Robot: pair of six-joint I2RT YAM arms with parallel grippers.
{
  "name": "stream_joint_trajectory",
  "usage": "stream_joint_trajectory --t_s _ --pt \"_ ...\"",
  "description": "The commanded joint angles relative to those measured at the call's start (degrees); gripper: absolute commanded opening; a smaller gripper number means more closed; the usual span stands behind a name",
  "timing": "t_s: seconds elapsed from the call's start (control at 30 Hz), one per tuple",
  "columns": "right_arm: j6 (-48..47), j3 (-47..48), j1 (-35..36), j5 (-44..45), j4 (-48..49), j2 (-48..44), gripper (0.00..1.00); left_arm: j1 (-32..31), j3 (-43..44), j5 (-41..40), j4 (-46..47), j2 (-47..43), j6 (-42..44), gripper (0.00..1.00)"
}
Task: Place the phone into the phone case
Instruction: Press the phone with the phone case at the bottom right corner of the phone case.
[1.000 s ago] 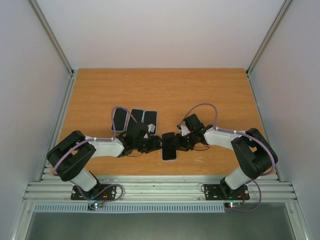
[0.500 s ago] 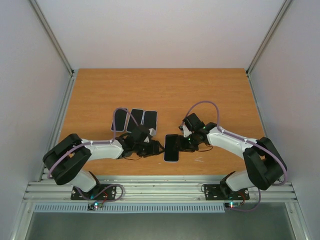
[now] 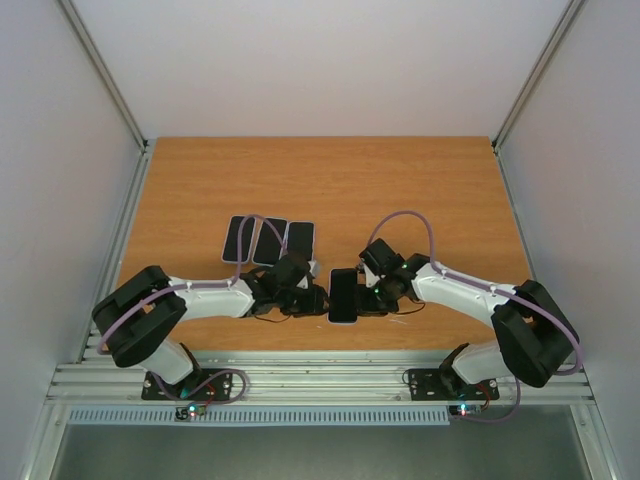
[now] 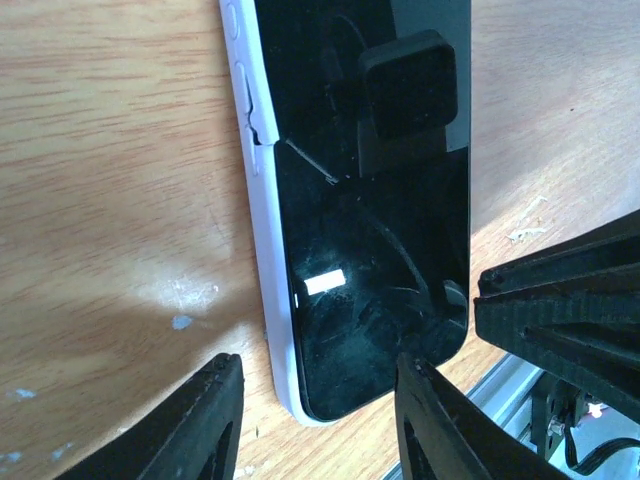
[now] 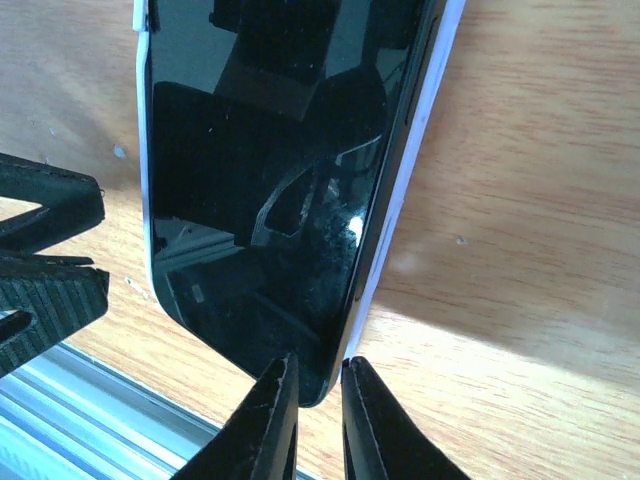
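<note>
Phone [image 4: 370,250] (glossy black) lies over white case [image 4: 272,300].

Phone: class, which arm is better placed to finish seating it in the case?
Probably right: its close-set fingers sit at the phone edge riding above the white case; the left fingers merely straddle a corner.

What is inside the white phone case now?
The black phone lies inside the white case, screen up. The phone covers the case's floor, so full seating cannot be confirmed.
</note>
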Motion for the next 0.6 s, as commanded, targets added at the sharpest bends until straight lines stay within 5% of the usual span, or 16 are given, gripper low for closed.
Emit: stream_joint_trajectory --t_s 0.0,0.57 --pt "2.24 -0.72 1.35 0.73 2.09 0.39 0.14 -0.45 0.83 -0.53 -0.20 1.11 0.56 0.42" --pt "2.79 0.70 3.09 5.94 -1.77 -2.28 0.05 -0.96 -0.26 0.71 2.08 2.41 -0.76 0.37"
